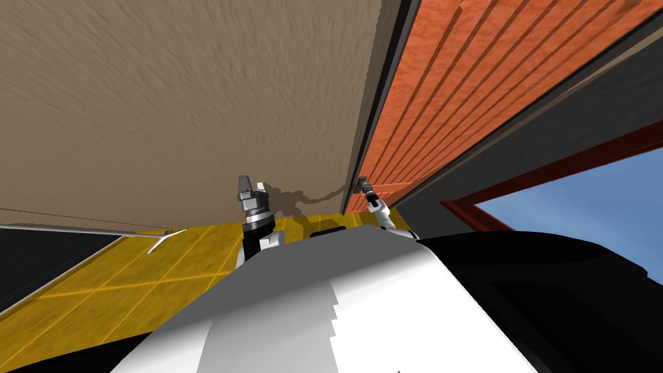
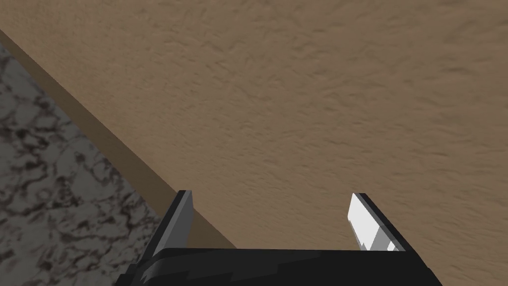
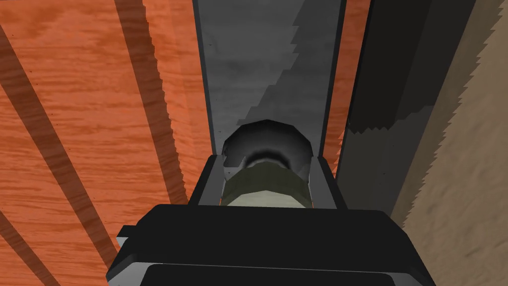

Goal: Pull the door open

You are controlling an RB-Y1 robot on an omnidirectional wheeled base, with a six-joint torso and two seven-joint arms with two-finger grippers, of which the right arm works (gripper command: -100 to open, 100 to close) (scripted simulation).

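**Right gripper clamped on the door handle**

My right gripper [image 3: 265, 174] is clenched around the rounded dark grey handle [image 3: 265, 141], with one finger pressing each side of it. The handle stands out from a long grey backplate [image 3: 258, 59] mounted on the orange-red grooved wooden door [image 3: 74, 124]. In the head view the door [image 1: 453, 84] fills the upper right, and the right gripper [image 1: 367, 191] meets it low down, close to the door's edge. A dark frame strip [image 1: 388, 84] runs along that edge, between the door and the tan textured wall [image 1: 162, 97]. My left gripper [image 1: 249, 189] hangs near the wall, well apart from the door, above the yellow tiled floor [image 1: 129, 272]. In its own wrist view the left gripper [image 2: 270, 223] is released, fingers spread and holding nothing.
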